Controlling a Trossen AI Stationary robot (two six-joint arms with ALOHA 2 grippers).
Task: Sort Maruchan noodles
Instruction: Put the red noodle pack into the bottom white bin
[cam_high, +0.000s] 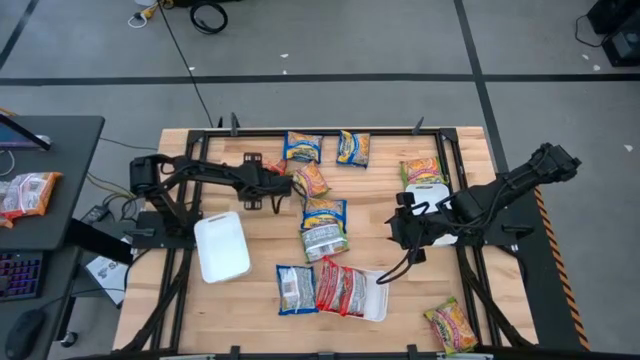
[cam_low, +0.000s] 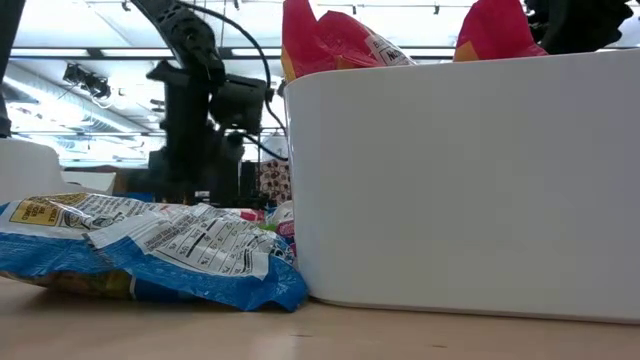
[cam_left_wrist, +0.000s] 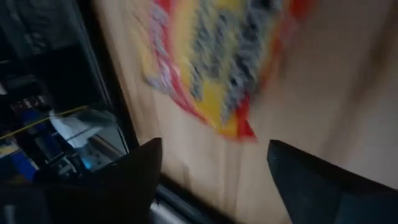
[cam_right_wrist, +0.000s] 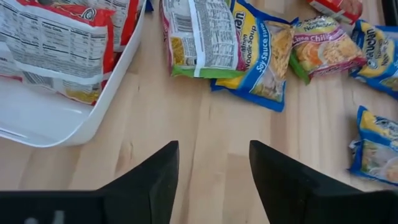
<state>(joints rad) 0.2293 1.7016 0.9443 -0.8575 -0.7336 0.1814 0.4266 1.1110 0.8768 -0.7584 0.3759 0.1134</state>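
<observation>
Nearest the front edge, one loose packet (cam_high: 451, 326) lies alone, and red packets (cam_high: 341, 288) already sit in a tray (cam_high: 377, 306), a blue one (cam_high: 295, 288) just beside it. Most noodles (cam_high: 323, 215) are still scattered mid-surface, with another tray (cam_high: 221, 246) bare. Right end effector (cam_high: 402, 229) hovers open and empty over bare wood. At the far side, left end effector (cam_high: 290, 184) spreads wide, empty, beside an orange packet (cam_high: 312, 181).

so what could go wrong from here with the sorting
The packets in the middle of the table overlap: a blue-and-yellow packet lies partly under a green-edged one, so a grab may lift both. The red packets hang over the white tray's rim and could slide out.
</observation>
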